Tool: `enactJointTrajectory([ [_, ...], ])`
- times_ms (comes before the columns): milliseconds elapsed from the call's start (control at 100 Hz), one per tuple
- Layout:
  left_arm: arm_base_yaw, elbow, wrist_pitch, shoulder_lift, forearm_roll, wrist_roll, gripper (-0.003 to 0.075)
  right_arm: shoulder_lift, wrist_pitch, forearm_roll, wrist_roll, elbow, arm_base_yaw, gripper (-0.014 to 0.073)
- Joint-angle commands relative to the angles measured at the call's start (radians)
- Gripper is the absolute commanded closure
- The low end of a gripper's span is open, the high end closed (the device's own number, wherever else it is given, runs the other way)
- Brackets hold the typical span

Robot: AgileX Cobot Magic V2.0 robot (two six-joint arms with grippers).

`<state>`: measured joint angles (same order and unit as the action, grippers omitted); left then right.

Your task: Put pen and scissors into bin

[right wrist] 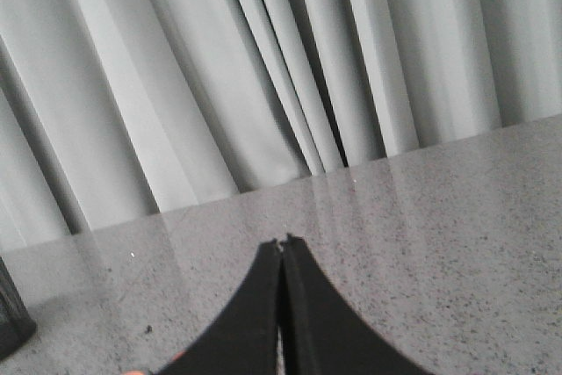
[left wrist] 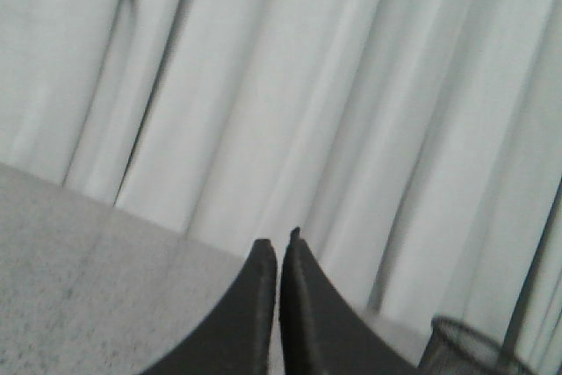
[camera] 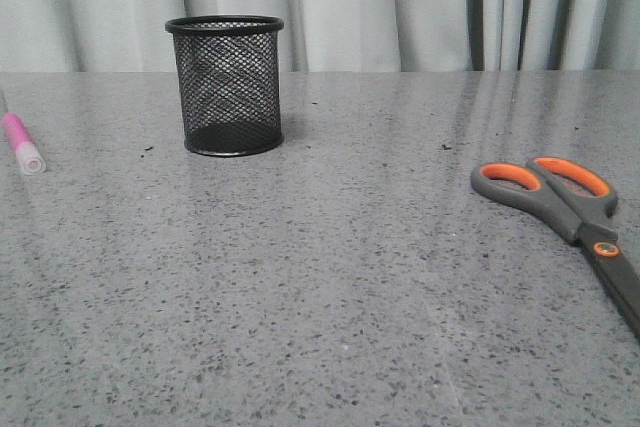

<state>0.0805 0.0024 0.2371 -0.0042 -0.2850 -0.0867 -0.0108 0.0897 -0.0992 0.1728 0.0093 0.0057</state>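
Note:
The black mesh bin (camera: 225, 85) stands upright at the back left of the grey table, with nothing inside it. The pink pen (camera: 22, 144) lies at the far left edge of the front view, its pale cap toward me. The scissors (camera: 566, 212) lie flat at the right, orange-lined loops toward the middle, blades running off the right edge. Neither arm shows in the front view. My left gripper (left wrist: 278, 241) is shut with nothing in it, raised over the table, and the bin's rim (left wrist: 474, 344) shows beside it. My right gripper (right wrist: 283, 241) is also shut on nothing; an orange speck shows below its fingers.
Pale pleated curtains (camera: 400, 7) hang behind the table's far edge. The speckled grey tabletop (camera: 330, 297) stretches between the bin and the scissors. A dark bin base (right wrist: 10, 327) sits at the edge of the right wrist view.

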Motion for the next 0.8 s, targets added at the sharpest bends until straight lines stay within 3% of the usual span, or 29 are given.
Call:
enactJointTrajectory([
  [0, 0.008, 0.042, 0.191, -0.032, -0.081, -0.01, 0.0739, -0.018, 0.119, 0.0, 0.016, 0.015, -0.004, 0.0665],
  [260, 0.008, 0.042, 0.347, -0.032, -0.107, -0.013, 0.0739, -0.018, 0.125, 0.0, 0.028, 0.015, -0.004, 0.0665],
  [510, 0.008, 0.033, 0.197, -0.032, -0.163, -0.054, 0.0739, -0.018, 0.1, 0.0, 0.029, -0.033, -0.004, 0.0662],
  [710, 0.008, 0.033, 0.179, -0.032, -0.165, -0.082, 0.0738, 0.021, 0.005, 0.0, 0.029, -0.152, -0.004, 0.0662],
  [790, 0.008, 0.003, 0.052, -0.021, -0.165, -0.085, 0.0713, 0.065, -0.019, 0.0, 0.029, -0.195, -0.004, 0.0662],
])
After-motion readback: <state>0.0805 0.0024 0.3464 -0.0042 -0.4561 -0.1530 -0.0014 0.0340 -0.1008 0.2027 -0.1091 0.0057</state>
